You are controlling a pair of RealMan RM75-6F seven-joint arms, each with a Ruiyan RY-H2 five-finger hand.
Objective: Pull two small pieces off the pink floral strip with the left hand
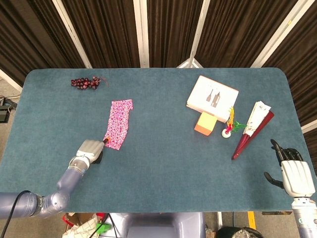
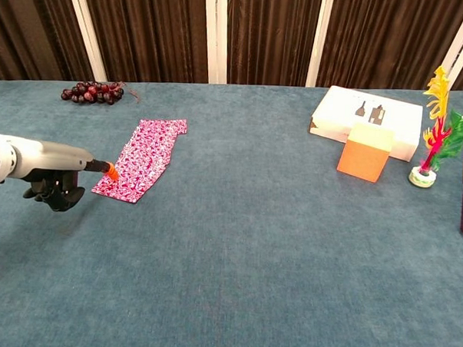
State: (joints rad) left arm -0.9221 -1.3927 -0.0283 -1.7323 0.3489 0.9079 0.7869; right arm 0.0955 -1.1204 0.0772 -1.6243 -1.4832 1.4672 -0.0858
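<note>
Reaching for the pink floral strip [image 1: 119, 124], your left robot hand [image 1: 90, 150] sits low in the left half of the frame, one extended finger with an orange tip [image 2: 109, 170] touching or just over the strip's near corner. The remaining fingers look curled under and hold nothing; no piece is pinched yet. The strip lies flat on the desk [image 1: 158, 173], left of centre, running from that corner up and slightly right, with the bunch of dark grapes [image 1: 85, 82] in the upper left.

The risk here is dragging the whole strip instead of tearing a bit off. With one fingertip on a loose, light sheet, any sideways motion will likely slide or crumple it across the felt. You need a thumb against that finger, and nothing anchors the far end.

Your right robot hand [image 1: 294, 174] rests at the lower right edge, fingers apart and holding nothing, well away from the red folded fan [image 1: 250, 134], so it cannot steady the strip.
</note>
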